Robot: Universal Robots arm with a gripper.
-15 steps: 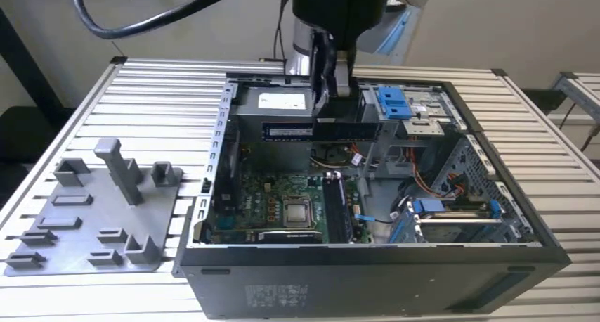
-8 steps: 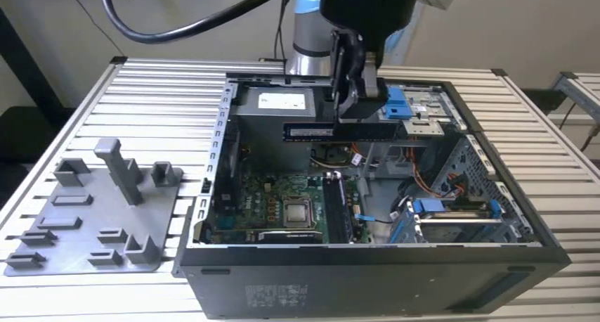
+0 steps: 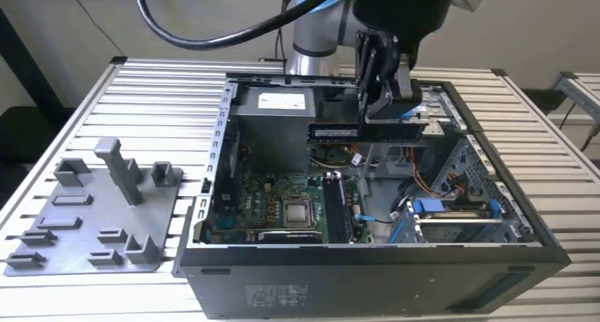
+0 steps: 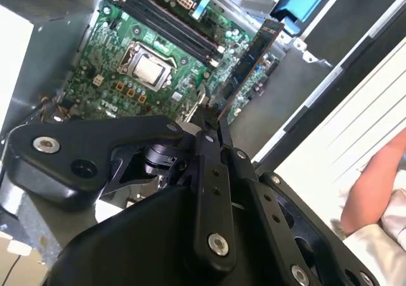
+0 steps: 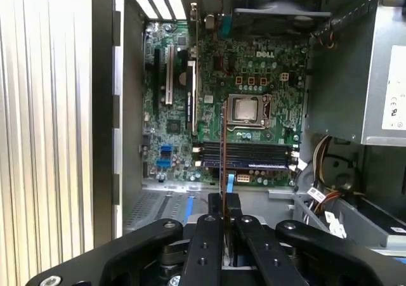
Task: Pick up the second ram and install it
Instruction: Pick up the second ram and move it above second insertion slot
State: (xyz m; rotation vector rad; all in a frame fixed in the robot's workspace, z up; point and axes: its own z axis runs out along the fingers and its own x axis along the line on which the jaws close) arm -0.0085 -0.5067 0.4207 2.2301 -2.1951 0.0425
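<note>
The second ram (image 3: 367,131), a thin dark stick with a pale blue label, hangs level over the open computer case. My gripper (image 3: 381,115) is shut on its upper edge. In both wrist views the stick shows edge-on, running out from between the fingers (image 5: 212,235): the second ram (image 5: 223,148) is held crosswise to the long black sockets (image 5: 247,154) of the green motherboard (image 5: 266,64). In the second wrist view the stick (image 4: 248,65) slants away from the gripper (image 4: 212,126) above the board (image 4: 108,70). It hangs well above the sockets (image 3: 336,206), touching nothing.
The case (image 3: 375,266) lies open on a slatted table (image 3: 140,111), with its power supply (image 3: 272,118) at the back and blue-tabbed drive bays (image 3: 426,206) on the exterior view's right. A grey plastic tray (image 3: 84,223) with blocks lies beside the case. A person's arm (image 4: 374,184) is nearby.
</note>
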